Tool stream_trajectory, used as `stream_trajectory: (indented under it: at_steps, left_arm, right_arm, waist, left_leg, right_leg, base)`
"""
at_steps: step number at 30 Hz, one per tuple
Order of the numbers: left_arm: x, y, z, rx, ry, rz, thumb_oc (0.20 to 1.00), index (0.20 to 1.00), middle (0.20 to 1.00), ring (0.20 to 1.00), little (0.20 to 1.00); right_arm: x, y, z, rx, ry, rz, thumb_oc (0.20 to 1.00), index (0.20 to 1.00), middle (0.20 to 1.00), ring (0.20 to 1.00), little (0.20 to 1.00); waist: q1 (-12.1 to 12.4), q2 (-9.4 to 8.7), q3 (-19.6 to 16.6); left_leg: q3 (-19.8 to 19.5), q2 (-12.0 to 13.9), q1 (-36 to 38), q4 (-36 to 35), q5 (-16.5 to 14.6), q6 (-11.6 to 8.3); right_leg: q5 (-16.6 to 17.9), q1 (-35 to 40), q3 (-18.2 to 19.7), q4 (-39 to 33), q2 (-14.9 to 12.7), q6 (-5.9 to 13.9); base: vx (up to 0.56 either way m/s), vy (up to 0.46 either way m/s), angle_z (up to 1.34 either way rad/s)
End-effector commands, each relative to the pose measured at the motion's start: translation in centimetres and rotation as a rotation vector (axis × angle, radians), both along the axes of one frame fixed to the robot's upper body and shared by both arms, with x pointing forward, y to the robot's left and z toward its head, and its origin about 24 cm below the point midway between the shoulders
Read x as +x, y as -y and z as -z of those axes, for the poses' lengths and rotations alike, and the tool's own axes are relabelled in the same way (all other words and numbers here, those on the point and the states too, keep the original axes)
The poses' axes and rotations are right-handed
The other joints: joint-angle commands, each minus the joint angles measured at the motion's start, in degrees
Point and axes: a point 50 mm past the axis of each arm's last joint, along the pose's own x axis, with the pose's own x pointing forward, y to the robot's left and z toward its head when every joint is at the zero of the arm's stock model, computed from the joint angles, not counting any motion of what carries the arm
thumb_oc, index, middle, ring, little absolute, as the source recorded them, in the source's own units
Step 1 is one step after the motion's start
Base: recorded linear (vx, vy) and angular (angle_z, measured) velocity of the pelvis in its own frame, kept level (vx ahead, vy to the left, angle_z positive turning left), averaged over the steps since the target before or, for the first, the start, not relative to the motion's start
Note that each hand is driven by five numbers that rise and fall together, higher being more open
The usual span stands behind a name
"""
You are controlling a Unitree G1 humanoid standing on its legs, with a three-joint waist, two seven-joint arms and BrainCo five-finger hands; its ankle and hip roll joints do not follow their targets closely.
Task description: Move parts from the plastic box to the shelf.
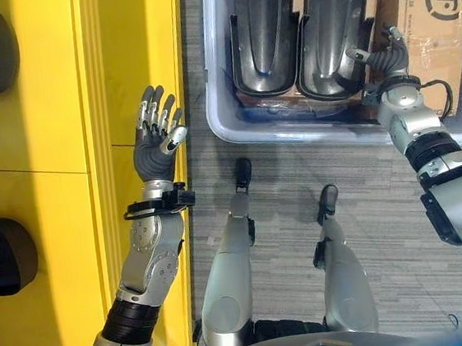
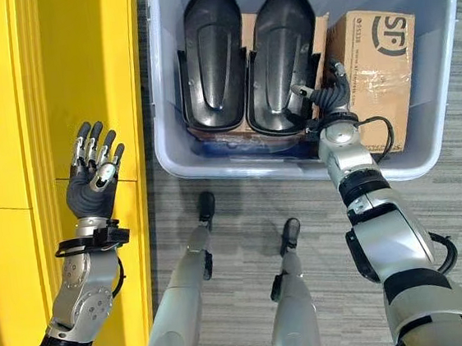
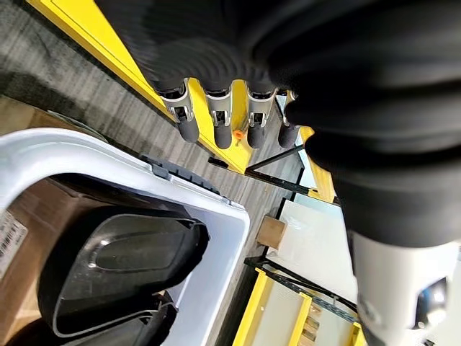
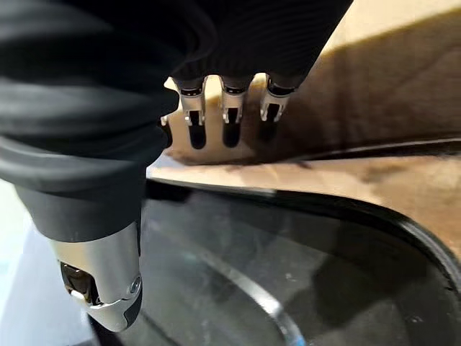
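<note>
A pale plastic box (image 2: 442, 60) sits on the grey floor beside a yellow shelf (image 1: 52, 117). Inside it, two black moulded parts stand side by side, the left part (image 2: 212, 55) and the right part (image 2: 283, 52), next to a cardboard carton (image 2: 372, 59). The right hand (image 2: 330, 88) reaches into the box between the right part and the carton, fingers loosely extended and gripping nothing; whether they touch the carton is hard to tell. The left hand (image 1: 156, 131) hovers over the shelf edge, fingers spread, empty. The step in hand looks like grasping the right part: the fingers should slide down beside its rim, thumb inside the hollow, then close firmly before lifting straight up clear of the carton.
</note>
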Motion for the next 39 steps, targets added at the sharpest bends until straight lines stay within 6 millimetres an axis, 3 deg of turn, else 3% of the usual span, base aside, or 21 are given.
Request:
stream_trajectory:
  at_steps: [1,10,21,27,39]
  left_arm:
    - [-1.4,0.0,-1.9,-0.03,0.12,-0.001,1.0,1.0,1.0,1.0,1.0]
    - [-1.5,0.4,-1.9,-0.031,0.125,0.014,1.0,1.0,1.0,1.0,1.0]
    - [-1.6,0.6,-2.2,-0.039,0.144,0.027,1.0,1.0,1.0,1.0,1.0]
    - [-1.8,0.7,-2.2,-0.031,0.147,0.028,1.0,1.0,1.0,1.0,1.0]
    - [-2.0,0.5,-2.2,-0.021,0.144,0.022,1.0,1.0,1.0,1.0,1.0]
  right_arm:
    - [0.3,-0.1,-2.7,0.002,0.083,0.005,1.0,1.0,1.0,1.0,1.0]
    - [0.2,1.5,-2.0,0.031,0.034,0.068,1.0,1.0,1.0,1.0,1.0]
    - [0.2,2.6,-3.1,0.031,0.029,0.116,1.0,1.0,1.0,1.0,1.0]
    - [0.3,2.7,-4.2,-0.003,0.039,0.124,1.0,1.0,1.0,1.0,1.0]
    - [0.2,3.1,-6.2,-0.073,0.065,0.154,1.0,1.0,1.0,1.0,1.0]
  waist:
    - [0.22,1.69,-1.68]
    - [0.53,2.81,-1.68]
    - [1.23,3.36,-1.68]
    - [1.14,3.04,-1.68]
    - [1.94,3.0,-1.68]
  left_leg:
    - [-0.01,2.85,-0.52,3.18,-4.85,-1.99]
    - [-0.02,2.66,-2.35,3.84,-5.02,-1.83]
    - [-0.22,2.55,-5.21,5.14,-5.38,-1.84]
    - [-0.96,2.14,-10.82,12.04,-8.48,-1.71]
    - [-3.33,1.8,-19.91,20.1,-11.02,-1.27]
  right_leg:
    - [-3.74,-1.9,-0.24,7.9,-3.97,0.45]
    - [-4.14,-3.54,-0.26,8.56,-3.89,0.41]
    - [-4.7,-6.01,-0.49,9.75,-3.59,0.27]
    - [-7.5,-11.24,0.32,16.13,-2.26,-0.6]
    - [-10.97,-21.11,0.84,26.11,-0.74,-2.0]
  base:
    - [0.0,0.0,0.0]
    - [0.0,0.001,0.0]
    - [0.0,0.0,0.0]
    - [-0.01,-0.004,0.02]
    - [0.0,-0.014,0.05]
